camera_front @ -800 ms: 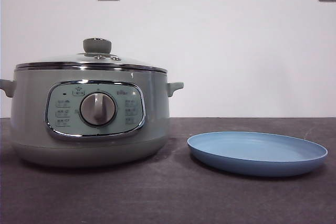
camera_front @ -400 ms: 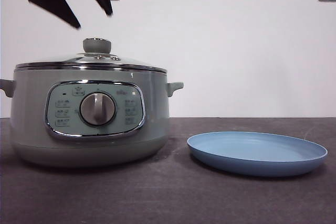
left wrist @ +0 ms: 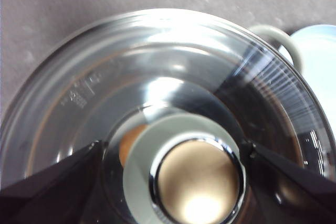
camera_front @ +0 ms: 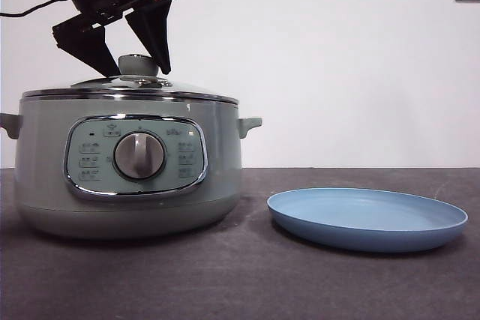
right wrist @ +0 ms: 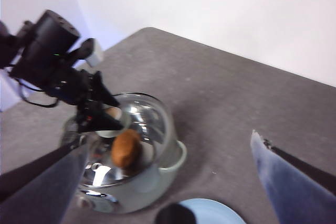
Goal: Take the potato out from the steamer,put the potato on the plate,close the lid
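Lower than half a second ago, the left gripper (camera_front: 135, 65) now brackets the sage-green knob with its chrome top (camera_front: 139, 64), where before its black fingers (camera_front: 154, 35) hung well above and to one side of it. A second ago no arm showed in the front view at all. The pale sage-green electric steamer (camera_front: 127, 177), its round glass lid with the chrome rim (camera_front: 127, 89) and the wide matte light-blue plate (camera_front: 367, 219) lie exactly as they did.

The fingers are spread, one on each side of the knob, not closed on it; whether they touch it I cannot tell. The lid sits flat and closed on the steamer, knob pointing straight up, dial panel facing the front camera.

From the front, the rounded orange-brown potato (right wrist: 126, 149) is hidden behind the steamer's wall. The right wrist view shows it through the glass, inside the steamer, its long axis tilted away from the plate; the left wrist view gives only an orange sliver (left wrist: 131, 140) beside the knob (left wrist: 197, 177). That view also shows a steamer side handle (left wrist: 278, 40) near the plate's edge (left wrist: 320, 61).

The right gripper (right wrist: 173, 182) hangs high over the dark surface (camera_front: 240, 282), fingers wide apart, holding nothing.
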Controlling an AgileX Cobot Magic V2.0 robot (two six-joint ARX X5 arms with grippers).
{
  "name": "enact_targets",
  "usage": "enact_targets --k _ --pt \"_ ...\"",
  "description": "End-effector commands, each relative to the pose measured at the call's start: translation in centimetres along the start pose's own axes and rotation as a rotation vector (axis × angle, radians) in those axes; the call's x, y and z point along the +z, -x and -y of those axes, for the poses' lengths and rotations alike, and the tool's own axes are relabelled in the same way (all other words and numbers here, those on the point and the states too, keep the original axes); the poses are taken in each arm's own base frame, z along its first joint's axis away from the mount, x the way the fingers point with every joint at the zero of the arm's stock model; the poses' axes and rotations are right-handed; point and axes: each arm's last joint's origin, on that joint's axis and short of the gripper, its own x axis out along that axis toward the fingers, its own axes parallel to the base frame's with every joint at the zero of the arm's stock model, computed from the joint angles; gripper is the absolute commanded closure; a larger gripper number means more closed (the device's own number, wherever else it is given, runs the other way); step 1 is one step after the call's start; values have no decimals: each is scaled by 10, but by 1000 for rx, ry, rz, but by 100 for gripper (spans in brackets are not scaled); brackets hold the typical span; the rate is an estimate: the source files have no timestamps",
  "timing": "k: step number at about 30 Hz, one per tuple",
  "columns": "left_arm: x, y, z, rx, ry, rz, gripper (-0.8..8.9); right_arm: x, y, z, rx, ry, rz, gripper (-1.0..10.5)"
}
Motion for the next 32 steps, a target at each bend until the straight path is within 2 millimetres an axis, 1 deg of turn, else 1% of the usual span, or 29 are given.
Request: enact_targets --k 1,2,5,6,7,23,27,30,32 --pt "1 -4 1 3 -15 -4 398 0 1 0 -22 2 -4 257" --pt "1 -4 1 2 -20 -5 461 0 1 0 -24 1 -6 258" --pt "0 -4 2 -1 -32 -10 779 0 1 0 -25 0 -8 258" --pt "0 -4 2 -1 -34 -13 835 0 1 0 -25 0 -8 258" --pt "0 -4 2 -2 -34 -14 820 0 1 0 -25 0 -8 258" --pt "1 -1 5 -4 -40 -5 821 0 1 0 -24 -31 -7 257" --pt "3 8 6 -1 -44 26 821 0 1 0 -19 -36 -6 258" --pt "10 20 7 0 -48 48 821 0 1 -1 -18 -55 -6 257" --pt "17 33 9 2 -52 65 821 0 1 -1 -18 -72 -6 258"
